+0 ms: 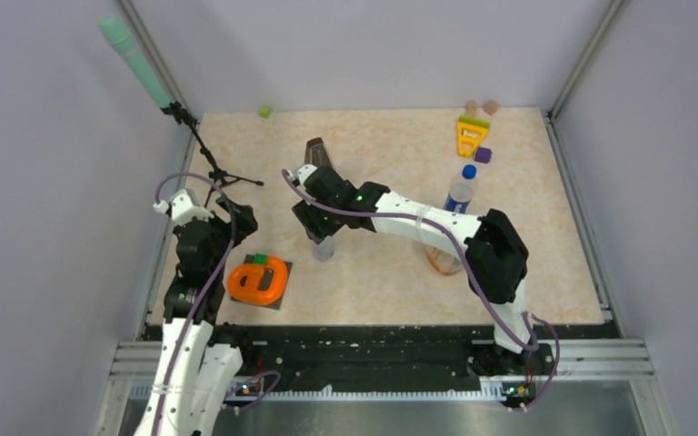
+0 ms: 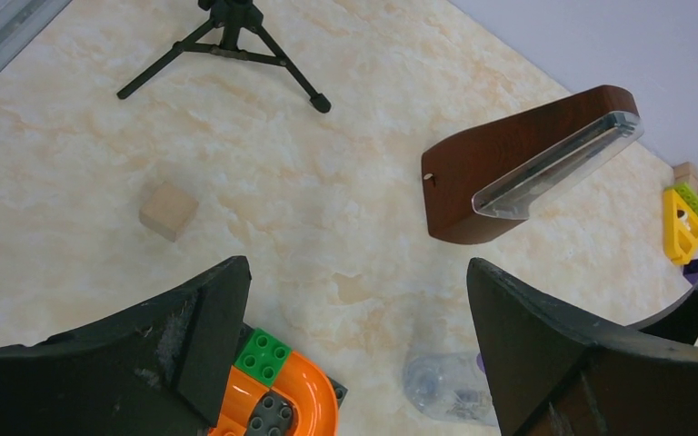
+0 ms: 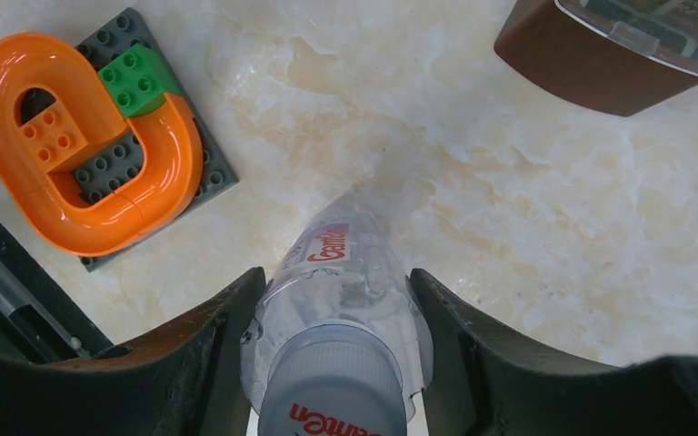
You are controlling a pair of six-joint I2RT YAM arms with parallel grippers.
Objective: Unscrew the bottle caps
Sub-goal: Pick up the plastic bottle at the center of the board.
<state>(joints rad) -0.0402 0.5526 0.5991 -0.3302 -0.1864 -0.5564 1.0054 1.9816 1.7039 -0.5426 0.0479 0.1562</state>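
The white cap [image 3: 336, 400] (red print across the top) is on the slim bottle [image 3: 345, 272], which stands upright roughly mid-counter, a bit toward the near-left. The right claw [image 3: 334, 277] comes down over it from above, both fingers [image 3: 223, 345] snug against the bottle's shoulders, so it's closed onto the body and not the cap. There's bare counter [image 1: 391, 145] all round the bottle. The brown metronome [image 1: 315, 151] sits behind it and the orange toy track [image 1: 259, 280] is off to the left, both with a gap. I can't tell if there's anything inside the bottle. Further right, the blue cap [image 1: 469, 171] tops the blue-label bottle [image 1: 460, 195], upright and near the far-right corner clutter. The squat orange bottle [image 1: 441, 261] is mostly hidden under the right arm, which stretches long and low across the counter from its base at the near-right. The left claw [image 2: 359, 272] hangs wide open with nothing in it, over the left side near the mic tripod [image 1: 221, 174], arm folded up tight by the left edge.
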